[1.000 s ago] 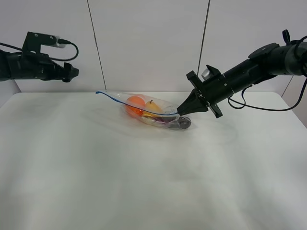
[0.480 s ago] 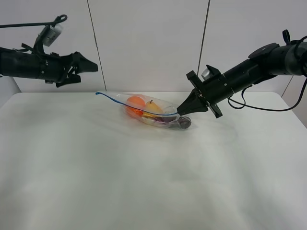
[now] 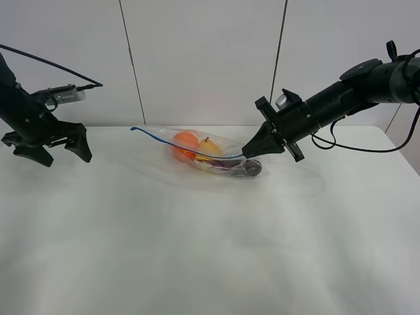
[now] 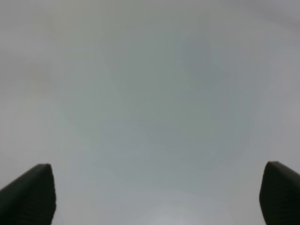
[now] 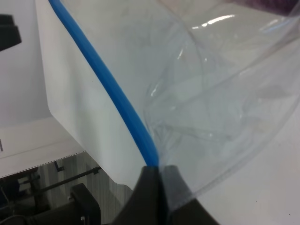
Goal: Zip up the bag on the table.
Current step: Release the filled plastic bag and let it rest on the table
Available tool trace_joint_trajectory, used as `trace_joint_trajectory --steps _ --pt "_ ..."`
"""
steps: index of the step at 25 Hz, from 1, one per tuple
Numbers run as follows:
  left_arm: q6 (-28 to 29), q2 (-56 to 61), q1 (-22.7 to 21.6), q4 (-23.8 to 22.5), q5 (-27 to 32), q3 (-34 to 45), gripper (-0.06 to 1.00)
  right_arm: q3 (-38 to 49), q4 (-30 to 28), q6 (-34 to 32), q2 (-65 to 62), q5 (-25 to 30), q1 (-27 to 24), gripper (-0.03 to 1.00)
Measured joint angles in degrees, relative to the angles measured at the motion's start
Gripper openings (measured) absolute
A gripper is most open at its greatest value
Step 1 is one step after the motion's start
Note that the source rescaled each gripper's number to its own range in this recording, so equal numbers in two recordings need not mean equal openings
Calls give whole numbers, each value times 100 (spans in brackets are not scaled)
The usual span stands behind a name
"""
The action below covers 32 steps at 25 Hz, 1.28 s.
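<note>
The clear crinkly bag lies on the white table near its back middle, with an orange fruit, a yellow pear and a dark item inside. Its blue zipper strip runs from a free left tip to the right end. My right gripper is shut on the strip's right end; the right wrist view shows the strip running into the closed fingers. My left gripper is open, fingertips down, just above the table's far left, well apart from the bag. The left wrist view shows only bare table between its fingertips.
A grey panelled wall stands behind the table. The right arm reaches in from the upper right with a cable hanging behind it. The left arm's cable arcs above the left gripper.
My left arm has swung from high beside the wall down to the table's far left, its gripper now pointing downward and open. The right gripper and the bag have not moved.
</note>
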<state>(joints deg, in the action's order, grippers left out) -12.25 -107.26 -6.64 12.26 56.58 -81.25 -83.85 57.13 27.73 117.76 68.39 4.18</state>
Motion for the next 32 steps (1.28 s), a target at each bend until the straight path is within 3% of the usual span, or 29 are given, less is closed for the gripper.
trace_joint_trajectory --steps 7,16,22,32 --pt "280 5 23 -359 1190 -176 100 0 0 0 0 4 0 0" --pt "484 571 208 -440 1270 21 100 0 0 2 0 4 0 0" --pt "502 1777 208 -762 1278 1426 100 0 0 2 0 4 0 0" --pt "765 4683 208 -805 1295 4284 100 0 0 2 0 4 0 0"
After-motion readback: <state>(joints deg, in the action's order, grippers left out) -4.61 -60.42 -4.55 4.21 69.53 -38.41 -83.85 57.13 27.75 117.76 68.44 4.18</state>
